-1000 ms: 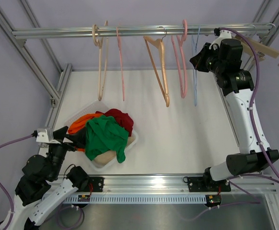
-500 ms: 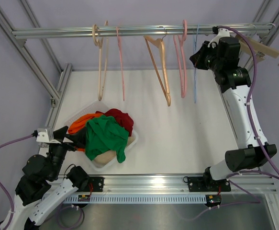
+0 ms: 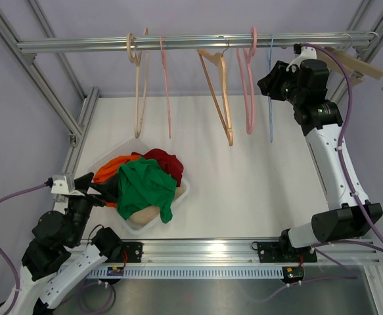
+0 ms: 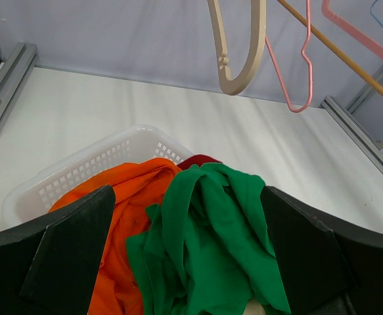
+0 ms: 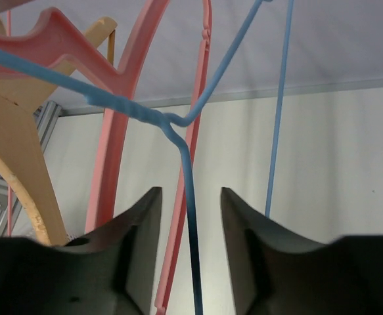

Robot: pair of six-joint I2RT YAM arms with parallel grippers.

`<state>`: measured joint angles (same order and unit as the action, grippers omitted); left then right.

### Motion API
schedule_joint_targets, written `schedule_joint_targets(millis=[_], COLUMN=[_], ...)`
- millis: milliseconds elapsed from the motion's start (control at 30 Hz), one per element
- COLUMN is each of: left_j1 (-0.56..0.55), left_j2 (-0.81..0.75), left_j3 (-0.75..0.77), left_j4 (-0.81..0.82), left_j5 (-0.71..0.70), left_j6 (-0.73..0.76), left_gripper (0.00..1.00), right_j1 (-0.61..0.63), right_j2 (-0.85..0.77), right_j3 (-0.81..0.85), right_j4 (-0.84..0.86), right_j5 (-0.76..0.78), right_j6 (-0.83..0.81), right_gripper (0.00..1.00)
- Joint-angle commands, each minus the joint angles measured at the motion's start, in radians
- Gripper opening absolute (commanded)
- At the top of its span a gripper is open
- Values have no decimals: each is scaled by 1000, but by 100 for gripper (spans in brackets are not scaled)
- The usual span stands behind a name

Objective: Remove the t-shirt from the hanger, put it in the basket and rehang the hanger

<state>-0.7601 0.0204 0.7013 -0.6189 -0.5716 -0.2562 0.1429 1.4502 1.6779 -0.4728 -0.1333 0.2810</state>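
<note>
A green t-shirt (image 3: 144, 187) (image 4: 211, 243) lies crumpled on top of orange and red clothes in a white basket (image 3: 184, 191) (image 4: 92, 167) at the near left. My left gripper (image 3: 92, 190) (image 4: 186, 193) hovers open just over it, one finger on each side, gripping nothing. A thin blue wire hanger (image 3: 270, 111) (image 5: 178, 125) hangs bare from the rail (image 3: 79, 44) at the back right. My right gripper (image 3: 270, 82) (image 5: 190, 191) is up at that hanger, open, with the blue wire running through the gap and touching neither finger.
Several other bare hangers hang along the rail: beige (image 3: 138, 92), thin pink (image 3: 165, 92), wooden (image 3: 217, 92) and thick pink (image 3: 249, 85) right beside the blue one. Another wooden hanger (image 3: 362, 65) sits at the far right. Frame posts edge the white table.
My right gripper has gone from shut on the blue hanger to open, releasing it, and the arm shifted slightly left. The left arm has not moved.
</note>
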Motion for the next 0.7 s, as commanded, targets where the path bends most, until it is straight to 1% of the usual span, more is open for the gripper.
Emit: schedule_joint_targets(millis=[0, 67, 100, 133, 167, 200, 233, 267, 300, 333, 367, 400, 433, 467, 500, 533, 567, 600, 633, 667], left_j1=[1, 1, 2, 2, 2, 4, 5, 7, 13, 15, 16, 18, 19, 19, 21, 21, 22, 22, 24, 22], left_j2=[3, 6, 7, 7, 7, 10, 10, 12, 12, 13, 15, 16, 18, 18, 18, 19, 18, 16, 13, 4], left_j3=[-6, -6, -6, -5, -6, -6, -6, -6, -6, -8, -8, -6, -6, -3, -3, -2, 0, 0, 0, -3], left_j4=[34, 34, 34, 34, 33, 33, 33, 33, 33, 33, 34, 33, 33, 33, 34, 33, 31, 31, 30, 31], left_j5=[-13, -19, -25, -30, -43, -50, -54, -60, -59, -59, -57, -56, -56, -56, -59, -63, -82, -91, -97, -114], left_j6=[26, 28, 26, 25, 25, 23, 21, 21, 20, 18, 17, 18, 18, 20, 20, 24, 26, 28, 28, 28], left_gripper=[99, 99, 99, 99, 99, 99, 99, 99, 99, 99, 99, 99, 99, 99, 99, 99, 99, 99, 99, 99], right_j1=[-5, -6, -6, -6, -6, -6, -6, -6, -6, -6, -6, -6, -6, -6, -6, -6, -6, -6, -5, -6], right_j2=[-66, -115, -134, -181, -212, -244, -322, -368, -410, -497, -545, -586, -676, -723, -764, -851, -896, -936, -1015, -1051], right_j3=[-15, -21, -26, -35, -67, -90, -125, -206, -248, -294, -375, -417, -458, -533, -572, -613, -695, -739, -786, -864], right_j4=[17, 14, 10, 4, 5, 11, 37, 55, 77, 109, 117, 135, 141, 141, 145, 146, 146, 143, 140, 131], right_j5=[37, 43, 43, 37, 29, 26, 26, 26, 23, 23, 26, 32, 37, 47, 50, 54, 55, 55, 49, 61], right_j6=[15, 32, 40, 53, 78, 93, 110, 144, 159, 187, 202, 216, 239, 250, 257, 277, 291, 308, 326, 326], right_gripper=[54, 64, 73, 78, 82, 90, 93, 98, 99, 99, 99, 99, 100, 99, 99, 99, 99, 99, 99, 99])
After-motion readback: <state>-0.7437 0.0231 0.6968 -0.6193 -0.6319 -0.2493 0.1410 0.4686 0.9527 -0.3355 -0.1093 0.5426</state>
